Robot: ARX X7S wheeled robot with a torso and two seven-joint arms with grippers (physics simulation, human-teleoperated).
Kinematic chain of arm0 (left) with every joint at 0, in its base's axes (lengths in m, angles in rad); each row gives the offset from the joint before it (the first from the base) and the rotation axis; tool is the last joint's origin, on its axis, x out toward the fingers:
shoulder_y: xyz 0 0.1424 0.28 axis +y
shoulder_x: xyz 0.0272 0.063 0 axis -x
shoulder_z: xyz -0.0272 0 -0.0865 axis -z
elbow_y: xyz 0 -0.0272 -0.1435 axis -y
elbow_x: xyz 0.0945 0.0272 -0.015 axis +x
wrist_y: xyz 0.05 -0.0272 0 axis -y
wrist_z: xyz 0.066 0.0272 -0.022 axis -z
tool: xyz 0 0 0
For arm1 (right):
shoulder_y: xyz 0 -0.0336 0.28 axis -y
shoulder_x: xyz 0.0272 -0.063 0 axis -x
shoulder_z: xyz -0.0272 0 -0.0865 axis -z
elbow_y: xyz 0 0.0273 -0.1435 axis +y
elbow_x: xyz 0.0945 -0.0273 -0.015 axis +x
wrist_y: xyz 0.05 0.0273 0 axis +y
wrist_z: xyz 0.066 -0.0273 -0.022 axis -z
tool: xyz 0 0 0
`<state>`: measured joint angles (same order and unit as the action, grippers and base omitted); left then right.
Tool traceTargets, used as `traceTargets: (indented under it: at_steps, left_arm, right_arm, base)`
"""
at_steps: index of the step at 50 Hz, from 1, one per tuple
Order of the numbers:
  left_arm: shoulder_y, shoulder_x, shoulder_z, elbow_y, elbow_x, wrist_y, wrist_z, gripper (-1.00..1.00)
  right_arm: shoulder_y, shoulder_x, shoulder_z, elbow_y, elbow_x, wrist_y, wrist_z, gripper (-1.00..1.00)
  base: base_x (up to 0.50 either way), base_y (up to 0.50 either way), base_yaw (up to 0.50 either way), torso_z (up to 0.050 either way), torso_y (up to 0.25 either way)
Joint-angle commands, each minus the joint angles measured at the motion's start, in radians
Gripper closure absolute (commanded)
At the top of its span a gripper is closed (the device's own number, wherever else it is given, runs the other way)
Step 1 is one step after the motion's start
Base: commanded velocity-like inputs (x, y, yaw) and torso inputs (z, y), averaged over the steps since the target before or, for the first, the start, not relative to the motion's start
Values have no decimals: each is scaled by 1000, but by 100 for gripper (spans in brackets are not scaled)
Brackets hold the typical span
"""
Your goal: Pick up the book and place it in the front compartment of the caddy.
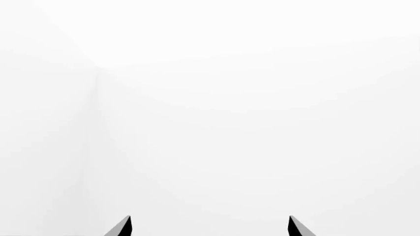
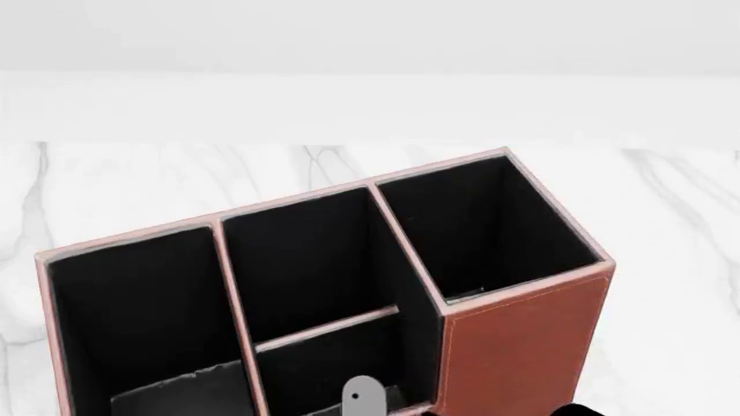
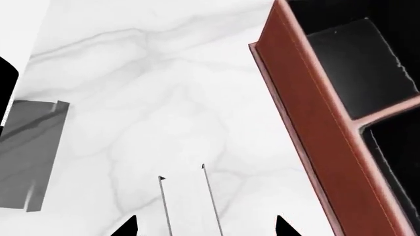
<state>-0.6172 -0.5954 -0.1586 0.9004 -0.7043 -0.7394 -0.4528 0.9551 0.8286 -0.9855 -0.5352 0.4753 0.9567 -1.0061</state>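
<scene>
Thin black-covered book with white page edges (image 3: 188, 209): edge-on at lower centre of the right wrist view, two dark cover lines with white between, sitting between the right gripper (image 3: 204, 227) fingertips. There's a gap showing on each side of it, so the jaws aren't actually clamped on it, just straddling it; not held yet. It's over the white marble tabletop (image 3: 151, 98), just beside the outer wall of the large reddish-brown leather caddy with black lining and pale pink rims (image 3: 308, 113), not yet above any cell. In the head view the small squarish front compartment (image 2: 329, 368) at lower centre has no book in it. Left gripper (image 1: 210, 226): fingertips spread wide, nothing between, facing blank white, out of play. Status: pickup not done yet. Left to do: close the jaws on it, lift it, carry it over the rim, line it up with the front cell, lower, let go.
</scene>
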Motion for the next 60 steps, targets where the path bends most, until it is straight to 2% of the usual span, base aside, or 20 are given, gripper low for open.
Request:
traceTargets:
  at_steps: [1, 45, 46, 60]
  left_arm:
    - [6, 11, -14, 2, 10, 3, 14, -100]
    - [20, 1, -20, -11, 3, 28, 6, -100]
    - [20, 1, -20, -11, 3, 29, 5, -100]
    - [29, -2, -24, -8, -2, 35, 1, -100]
  right_arm:
    - [-10, -37, -12, 47, -52, -32, 0, -100]
    - [-64, -58, -82, 79, -74, -74, 11, -100]
    - [-63, -58, -84, 80, -77, -72, 14, 100]
    - [-74, -42, -88, 68, -71, -68, 20, 100]
  base:
    - [0, 0, 0, 0, 0]
    - [0, 0, 0, 0, 0]
    - [0, 0, 0, 0, 0]
    - [0, 0, 0, 0, 0]
